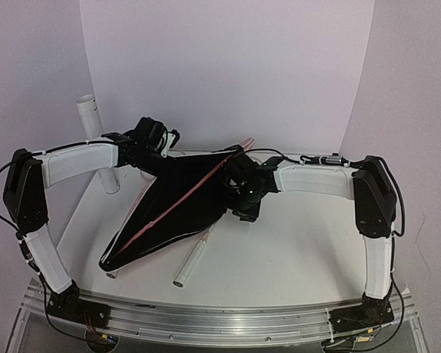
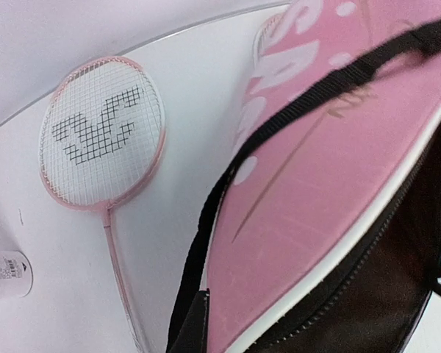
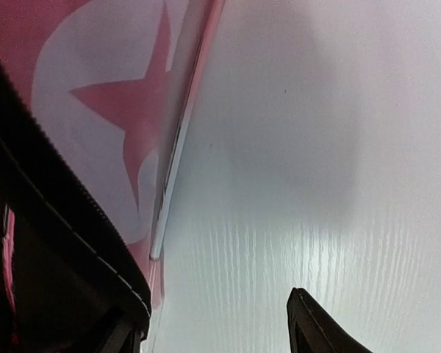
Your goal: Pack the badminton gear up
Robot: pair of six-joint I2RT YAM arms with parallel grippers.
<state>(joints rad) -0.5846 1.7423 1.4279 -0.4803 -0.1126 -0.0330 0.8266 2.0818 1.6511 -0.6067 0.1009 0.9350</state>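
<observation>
Far left on the desk stands a tube. The left pincer meets the bag at its upper rim, but its grip cannot be made out. A racket lies flat beside the gaping bag, and a second racket shows its handle and part of its rim beneath. The right pincer is parted, the bag's rim against one finger. The rackets look light and stiff with delicate strings, so they are best taken by the handle. The open room is to the right.

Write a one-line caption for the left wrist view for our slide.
Pink bag with black strap, dark lining showing, beside a pink-framed racket lying flat on the white table.
</observation>
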